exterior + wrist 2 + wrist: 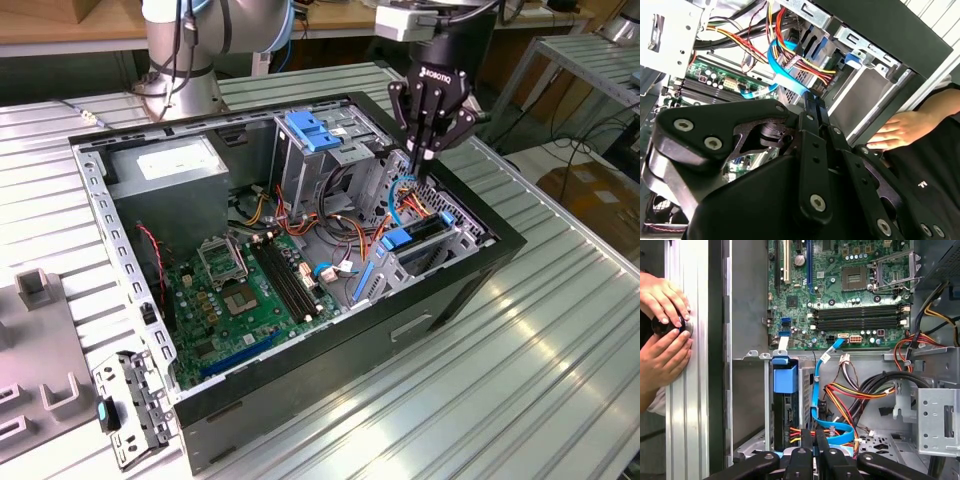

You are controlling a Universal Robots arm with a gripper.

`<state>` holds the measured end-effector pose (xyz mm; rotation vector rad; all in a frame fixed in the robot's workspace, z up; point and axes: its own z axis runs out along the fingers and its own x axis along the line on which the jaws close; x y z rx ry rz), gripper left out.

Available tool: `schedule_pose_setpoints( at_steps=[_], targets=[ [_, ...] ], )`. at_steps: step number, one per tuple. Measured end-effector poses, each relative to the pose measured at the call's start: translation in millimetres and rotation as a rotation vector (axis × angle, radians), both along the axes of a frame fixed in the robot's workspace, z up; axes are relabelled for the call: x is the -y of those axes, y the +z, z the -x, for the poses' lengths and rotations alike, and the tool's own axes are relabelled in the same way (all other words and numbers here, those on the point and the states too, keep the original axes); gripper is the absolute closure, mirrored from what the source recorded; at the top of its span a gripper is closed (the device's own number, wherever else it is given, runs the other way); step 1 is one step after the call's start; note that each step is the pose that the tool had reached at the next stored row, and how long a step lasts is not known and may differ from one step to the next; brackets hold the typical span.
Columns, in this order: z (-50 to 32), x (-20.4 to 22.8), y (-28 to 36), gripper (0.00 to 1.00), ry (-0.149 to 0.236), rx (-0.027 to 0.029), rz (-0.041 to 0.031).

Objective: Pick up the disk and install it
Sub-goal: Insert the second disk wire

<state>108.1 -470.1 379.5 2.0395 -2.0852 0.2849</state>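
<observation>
The disk (424,231) stands on edge in the drive cage at the exterior view's right end of the open computer case (330,345), a blue tab at its end. In the first wrist view the disk (789,415) is a dark slab under that blue tab (785,378). My gripper (420,165) hangs just above the cage, fingers pointing down and closed on a flat blue cable. In both wrist views the gripper (815,434) (812,99) has its tips closed on the flat blue cable (816,405) and apart from the disk.
Bundles of coloured wires (840,392) crowd the space by the cage. The motherboard (250,290) lies on the case floor, with a grey power supply (170,165) and a blue-latched bay (318,130) behind. A person's hands (665,340) rest at the table edge (690,390) beside the case.
</observation>
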Motion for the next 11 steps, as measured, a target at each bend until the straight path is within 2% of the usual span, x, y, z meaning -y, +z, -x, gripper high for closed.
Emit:
schedule_pose_setpoints(
  at_steps=[4, 8, 11],
  targets=[
    [0.0, 0.0, -5.7, 0.83, -0.004, -0.0001, 0.0098],
    [0.0, 0.0, -12.5, 0.83, -0.004, 0.0, 0.015],
    [0.0, 0.0, -14.7, 0.82, -0.005, 0.0, 0.0173]
  ],
)
